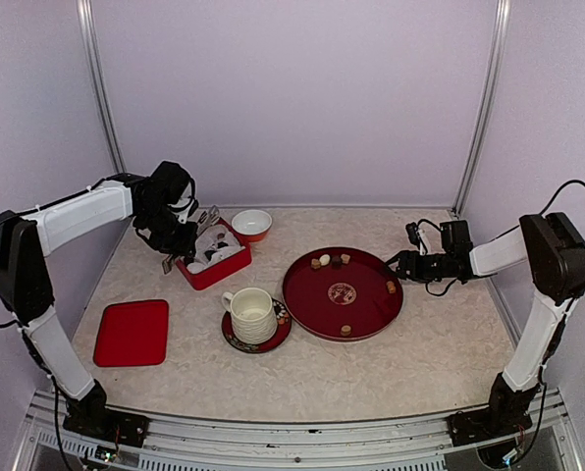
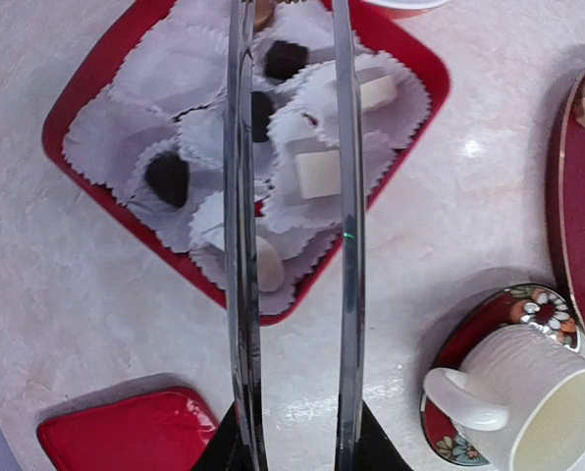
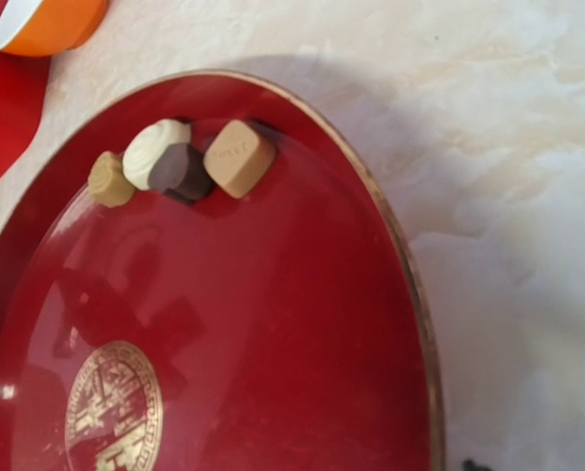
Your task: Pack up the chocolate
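Chocolate (image 1: 345, 331) lies in two places. Nearest, one tan piece sits at the near rim of the round red tray (image 1: 312, 294), which stands a little right of the middle of the table (image 1: 410, 363). Toward the near-left corner lies a flat red lid (image 1: 131, 334). A white cup (image 1: 251, 316) stands on a flowered saucer (image 1: 273, 339) just beside the tray's left rim.

Another piece rests at the tray's right rim, close to the right gripper (image 1: 398, 263). Its fingers are apart. Four pieces, tan, white, dark and tan, huddle at the far rim.

Farther left, the left gripper (image 1: 175, 253) is clamped on metal tongs (image 2: 239, 245). Their blades hang over a red box (image 2: 415, 59) of white paper cups holding dark and white chocolate. An orange bowl (image 1: 251, 225) stands beyond the box.
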